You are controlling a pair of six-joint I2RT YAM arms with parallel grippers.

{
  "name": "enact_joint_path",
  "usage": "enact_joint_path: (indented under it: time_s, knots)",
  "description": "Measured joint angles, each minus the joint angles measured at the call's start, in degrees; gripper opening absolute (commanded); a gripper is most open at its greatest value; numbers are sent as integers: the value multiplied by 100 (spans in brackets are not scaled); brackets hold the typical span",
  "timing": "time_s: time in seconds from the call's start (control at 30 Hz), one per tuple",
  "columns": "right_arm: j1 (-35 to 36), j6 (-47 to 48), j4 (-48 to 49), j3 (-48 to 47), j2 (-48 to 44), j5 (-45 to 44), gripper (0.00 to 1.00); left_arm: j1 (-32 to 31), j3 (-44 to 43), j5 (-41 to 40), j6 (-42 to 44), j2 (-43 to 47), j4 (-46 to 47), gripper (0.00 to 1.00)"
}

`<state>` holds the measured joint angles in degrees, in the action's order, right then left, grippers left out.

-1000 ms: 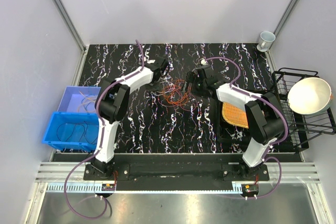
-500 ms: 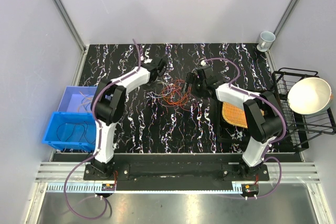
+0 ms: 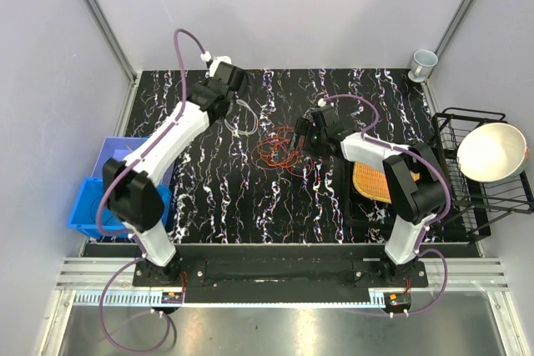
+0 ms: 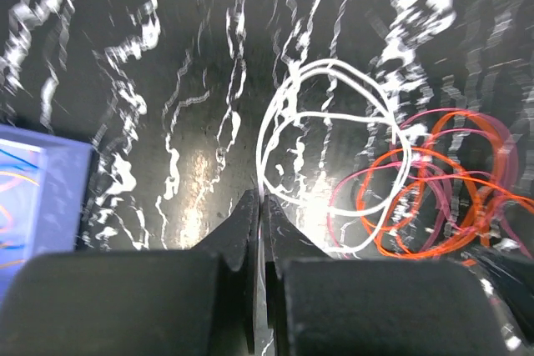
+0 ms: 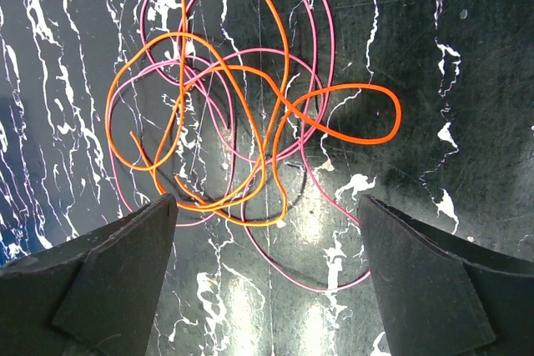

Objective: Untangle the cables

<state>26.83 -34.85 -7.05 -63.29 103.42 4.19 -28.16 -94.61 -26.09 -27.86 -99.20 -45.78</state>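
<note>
Fingers [image 4: 238, 231] of the left gripper [image 4: 259, 202] are pressed tight together, and we see the white cable [image 4: 264, 152] run down into their tips, caught between them. From there it opens into a couple of wide loops that spread to the right, over the black marbled table [image 3: 250, 206], and overlap the edge of the main tangle. In the overhead view the left arm reaches far out to the back left of the table, with the white loops trailing between its gripper and the cables [image 3: 279, 149], which lie bunched near the middle of the table. The right gripper [image 5: 265, 199] hovers just right of that bunch with its fingers [image 5: 108, 281] spread wide and holding nothing. Its wrist camera looks down between them at an orange cable [image 5: 397, 114] and a pink cable [image 5: 332, 39], wound through each other in loose rings flat on the table. We cannot tell from the overhead view whether the right fingers touch the tangle. At the left edge of the table sit two blue bins [image 3: 108, 206], with thin wires lying inside them. An orange woven mat [image 3: 371, 179] lies under the right arm. Beyond it, a black wire rack [image 3: 467, 118] holds a white bowl [image 3: 491, 152], and a cup [image 3: 423, 62] stands at the far right corner.
</note>
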Motion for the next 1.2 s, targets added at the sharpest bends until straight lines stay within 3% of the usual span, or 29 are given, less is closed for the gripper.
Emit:
enact_joint_path:
  time_s: [0.2, 0.33, 0.43, 0.57, 1.2]
  knots:
    - [0, -2, 24, 0, 72, 11, 94, -245, -116, -149, 295, 695, 44, 0]
    - [0, 0, 37, 0, 76, 48, 94, -273, -142, -85, 278, 522, -92, 0]
    - [0, -2, 37, 0, 76, 74, 94, -337, 501, 15, 302, 494, 214, 0]
    - [0, -2, 39, 0, 76, 138, 94, -380, 623, 225, 297, 367, -74, 0]
    - [0, -13, 87, 0, 76, 155, 94, -232, 1056, 55, 341, 1099, 4, 0]
